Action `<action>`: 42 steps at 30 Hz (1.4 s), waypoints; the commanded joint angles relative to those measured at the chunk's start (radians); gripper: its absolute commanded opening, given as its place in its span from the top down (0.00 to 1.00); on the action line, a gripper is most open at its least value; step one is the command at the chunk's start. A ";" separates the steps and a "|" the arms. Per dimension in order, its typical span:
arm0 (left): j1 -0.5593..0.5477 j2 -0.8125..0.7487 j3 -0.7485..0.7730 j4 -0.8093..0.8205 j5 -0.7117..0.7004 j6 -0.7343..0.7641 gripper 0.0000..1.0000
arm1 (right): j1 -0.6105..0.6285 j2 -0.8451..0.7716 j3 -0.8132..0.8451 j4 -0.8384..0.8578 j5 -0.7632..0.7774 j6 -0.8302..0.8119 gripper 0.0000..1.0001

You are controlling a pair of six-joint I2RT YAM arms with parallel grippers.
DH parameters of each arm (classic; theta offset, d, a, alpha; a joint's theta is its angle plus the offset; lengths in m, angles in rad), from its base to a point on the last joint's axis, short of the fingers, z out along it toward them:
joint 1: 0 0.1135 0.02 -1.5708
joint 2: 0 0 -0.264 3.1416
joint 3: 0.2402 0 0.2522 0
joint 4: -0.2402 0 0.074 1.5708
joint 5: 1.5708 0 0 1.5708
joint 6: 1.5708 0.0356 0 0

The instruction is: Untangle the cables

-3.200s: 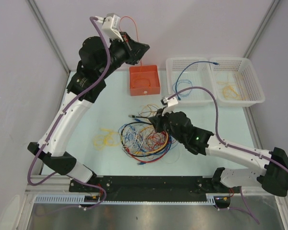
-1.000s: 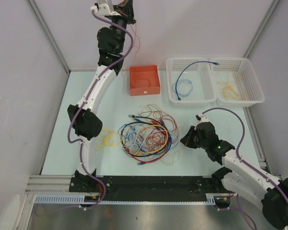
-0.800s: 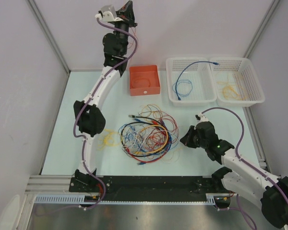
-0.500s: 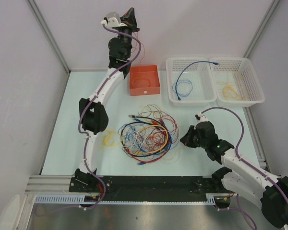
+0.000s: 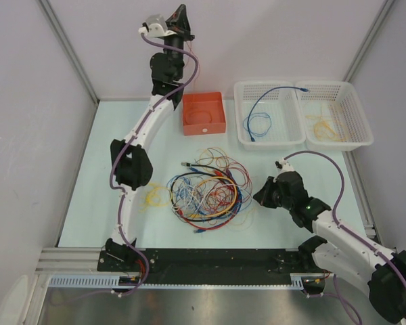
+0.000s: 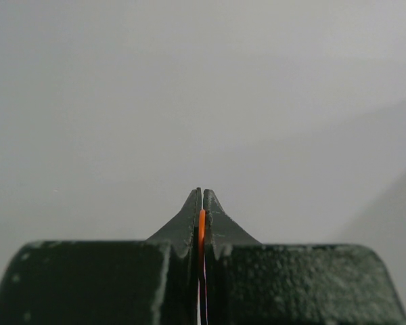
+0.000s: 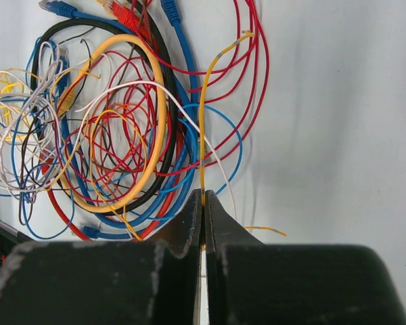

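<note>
Bright, even, diffuse light fills every view. The cables (image 7: 122,135) cast only faint, soft shadows on the pale surface (image 7: 338,135). The left wrist view's background is a smooth grey gradient, darker at lower right.

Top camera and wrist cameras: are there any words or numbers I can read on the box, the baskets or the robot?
None: no text can be read in any view.
Orange box: no label.
Baskets: plain white, no words.
Arms: no marks, only a green light on the right one.
Left gripper, shut on an orange cable, and right gripper, shut on a yellow cable: plain black, no lettering.
</note>
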 commanded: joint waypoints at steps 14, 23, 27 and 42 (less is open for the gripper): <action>-0.037 -0.121 0.133 0.008 -0.015 0.056 1.00 | 0.013 -0.073 0.040 0.000 -0.016 -0.011 1.00; -0.040 -0.040 0.162 0.008 -0.035 0.072 1.00 | 0.018 -0.095 0.039 -0.034 0.014 -0.022 1.00; -0.039 0.026 0.185 0.026 -0.057 0.073 1.00 | 0.023 -0.093 0.034 -0.036 0.024 -0.023 1.00; -0.037 0.129 -0.023 0.001 -0.101 -0.031 1.00 | 0.015 -0.056 -0.004 0.001 0.030 -0.006 1.00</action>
